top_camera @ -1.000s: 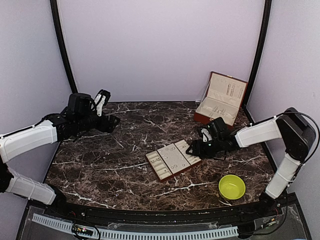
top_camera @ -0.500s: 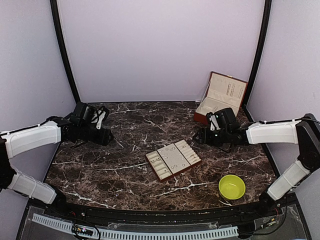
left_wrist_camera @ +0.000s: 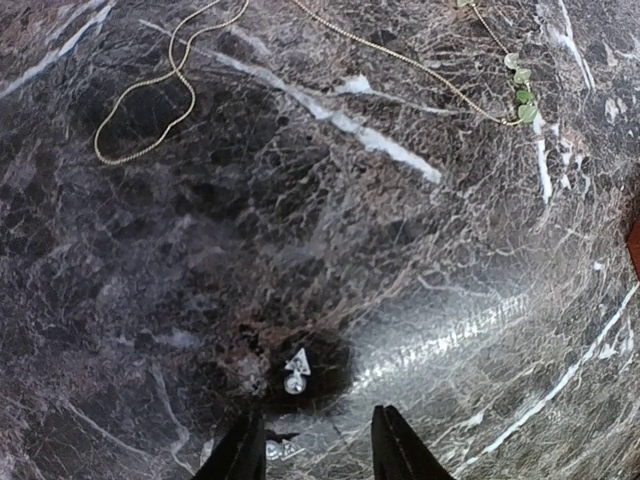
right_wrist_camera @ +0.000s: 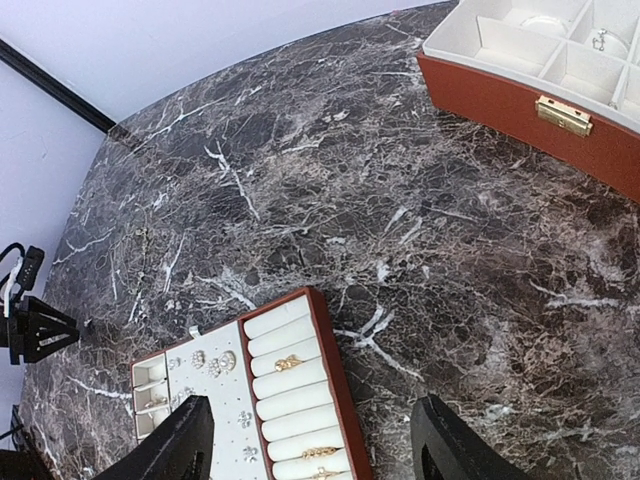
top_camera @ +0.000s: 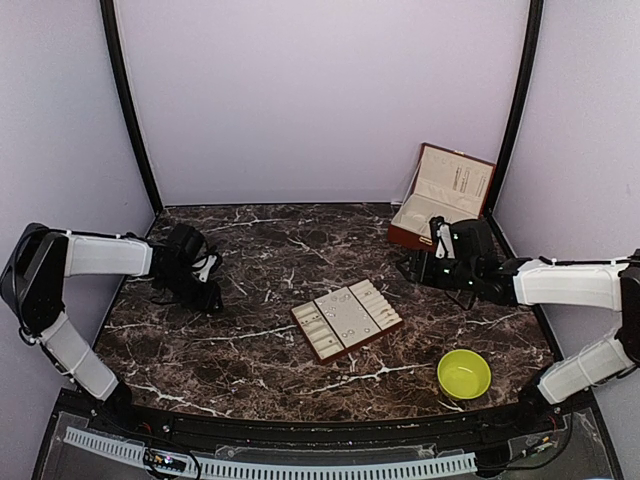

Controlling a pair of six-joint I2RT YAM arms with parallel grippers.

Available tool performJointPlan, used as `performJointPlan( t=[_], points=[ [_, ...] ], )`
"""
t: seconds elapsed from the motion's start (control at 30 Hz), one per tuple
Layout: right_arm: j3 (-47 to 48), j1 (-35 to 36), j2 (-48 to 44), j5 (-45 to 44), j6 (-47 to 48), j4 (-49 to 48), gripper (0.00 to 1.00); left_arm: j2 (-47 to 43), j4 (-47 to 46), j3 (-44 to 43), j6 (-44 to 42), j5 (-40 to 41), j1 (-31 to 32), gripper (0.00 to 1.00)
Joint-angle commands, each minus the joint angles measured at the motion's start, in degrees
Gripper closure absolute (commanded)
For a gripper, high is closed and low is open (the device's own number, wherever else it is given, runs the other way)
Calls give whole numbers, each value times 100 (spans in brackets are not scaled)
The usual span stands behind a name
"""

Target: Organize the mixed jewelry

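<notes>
dark veined marble covers the counter (top_camera: 250, 340), with pale lilac walls (top_camera: 320, 90) closing it in. far on my left the left tool (top_camera: 208, 292) sits low over the marble. on its wrist camera the two tips stand a moderate way apart, and i see a tiny silver piece between them. just ahead of that tool, in line with the gap, a small triangular stud (left_wrist_camera: 296, 370) lies on the stone. that tiny piece (left_wrist_camera: 279, 450) lies right beside the tool's left tip. well ahead of the tool a gold-looking looped chain (left_wrist_camera: 150, 110) curls on the counter, and to the right of it a beaded chain (left_wrist_camera: 520, 88) with green leaves runs across.

between the two tools, nearer the right one, lies the red-rimmed tray (right_wrist_camera: 337, 380). small studs (right_wrist_camera: 215, 362) sit in its cream squares and rings (right_wrist_camera: 287, 362) on its rolls. the right tool (top_camera: 415, 268) is held above the counter with its tips spread wide and nothing in them; the tray shows just ahead of its left tip. ahead and to the right of this tool stands the reddish-brown box (right_wrist_camera: 500, 95), lid raised. back beside the right arm sits the yellow-green bowl (top_camera: 464, 374).
</notes>
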State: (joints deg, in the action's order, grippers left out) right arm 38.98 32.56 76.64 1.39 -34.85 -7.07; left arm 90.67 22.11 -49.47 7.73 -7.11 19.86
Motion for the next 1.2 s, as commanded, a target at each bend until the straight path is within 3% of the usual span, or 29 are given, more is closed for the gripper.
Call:
performJointPlan(
  t=[0.0,0.27,0.5,1.17],
  points=[
    [-138,-33,-29,-74,-137,-368,31,165,42,-312,-2,-134,-64,63],
    [-217,-39,75,-3,-194,-504,32,299,-80,-429,-31,39,-121,65],
    [-233,-39,146,41,-218,-575,32,424,-134,-526,-63,119,-156,75],
    [-224,-39,324,84,-213,-576,32,658,-139,-629,-26,3,-166,89]
  ],
)
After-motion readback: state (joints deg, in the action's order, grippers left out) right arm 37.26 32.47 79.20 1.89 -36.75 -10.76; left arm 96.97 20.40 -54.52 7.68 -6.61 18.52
